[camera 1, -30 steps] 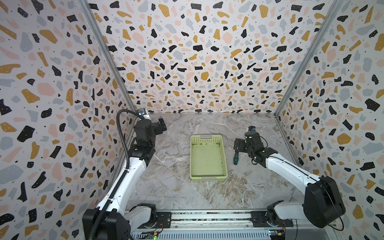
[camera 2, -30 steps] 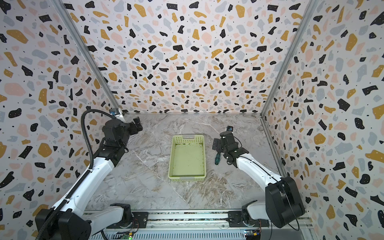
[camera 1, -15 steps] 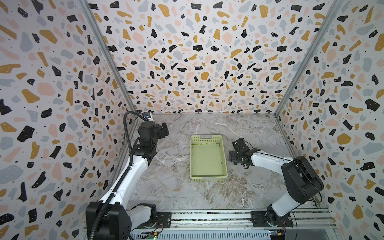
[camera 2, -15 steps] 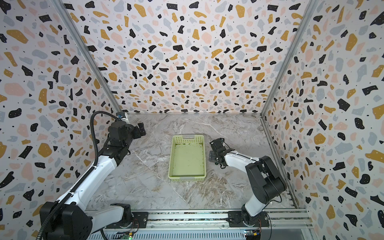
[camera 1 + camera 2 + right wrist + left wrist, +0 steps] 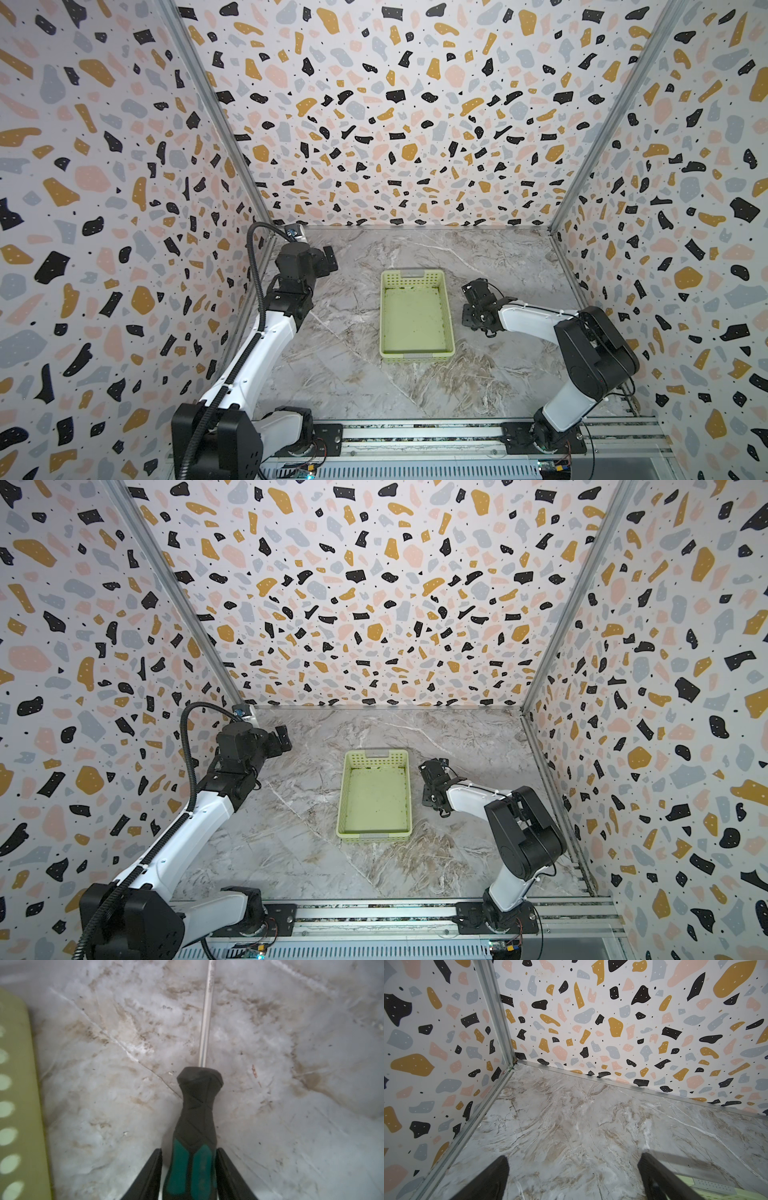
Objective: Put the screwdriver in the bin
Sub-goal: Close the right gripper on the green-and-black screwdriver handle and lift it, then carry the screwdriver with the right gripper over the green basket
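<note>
Marble-patterned table (image 5: 357,374) carries the bin (image 5: 449,316) at mid-frame in both top views, with nothing in it. The screwdriver (image 5: 193,1122) lies flat on the table just right of the bin. In the right wrist view its handle runs up from lower centre, its shaft points toward the upper edge, and the bin wall shows at the left edge. The right gripper (image 5: 189,1153) has its fingers (image 5: 152,1167) closed against both sides of the green part of the handle. In the top views this gripper hides the tool. The left gripper (image 5: 574,1165) stands open and holds nothing, at the upper left of the table, well apart from the bin.

Step in hand, as judged: securing the grasp before the lift. Lift straight up, keep the tool level until the shaft clears the rim, then carry it left over the bin's middle. The grip sits toward the handle's rear, so the shaft end may droop; move slowly.

Change noted: a second ago the right gripper was just above the screwdriver, and the handle lay uncovered beside the bin. Now the arm is lowered and the fingers are closed on it. The bin is unmoved.
</note>
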{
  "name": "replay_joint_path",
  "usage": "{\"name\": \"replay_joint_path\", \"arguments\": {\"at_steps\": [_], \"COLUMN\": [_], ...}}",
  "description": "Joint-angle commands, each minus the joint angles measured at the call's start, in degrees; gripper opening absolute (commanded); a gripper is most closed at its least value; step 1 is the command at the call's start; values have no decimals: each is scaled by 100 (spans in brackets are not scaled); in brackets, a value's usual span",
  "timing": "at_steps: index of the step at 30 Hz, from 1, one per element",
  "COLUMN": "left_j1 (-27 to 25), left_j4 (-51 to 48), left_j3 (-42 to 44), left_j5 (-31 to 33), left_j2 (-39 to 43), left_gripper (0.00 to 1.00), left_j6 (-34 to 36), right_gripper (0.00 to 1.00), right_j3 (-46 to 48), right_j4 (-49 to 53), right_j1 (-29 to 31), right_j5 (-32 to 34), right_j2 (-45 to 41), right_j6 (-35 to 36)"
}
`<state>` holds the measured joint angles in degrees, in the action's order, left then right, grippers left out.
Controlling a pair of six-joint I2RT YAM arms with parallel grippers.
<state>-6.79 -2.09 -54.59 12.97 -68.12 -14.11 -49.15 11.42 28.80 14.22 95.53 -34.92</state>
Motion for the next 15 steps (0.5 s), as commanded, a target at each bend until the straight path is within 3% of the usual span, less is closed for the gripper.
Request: {"name": "replay_joint_path", "arguments": {"at_steps": [1, 3, 15], "left_j1": [19, 19, 19], "left_j4": [182, 187, 165], "left_j3": [-8, -8, -8], "left_j5": [91, 91, 83], "left_j2": [9, 10, 5], "left_gripper": [100, 100, 100], "left_j6": [100, 98, 88], "right_gripper": [28, 0, 0], "right_j3": [-218, -234, -456], "right_j4": [70, 106, 743], "right_j1": [19, 6, 15], "right_j5": [14, 68, 362], "right_j2": [-141, -230, -985], "right_j6": [61, 81, 257]}}
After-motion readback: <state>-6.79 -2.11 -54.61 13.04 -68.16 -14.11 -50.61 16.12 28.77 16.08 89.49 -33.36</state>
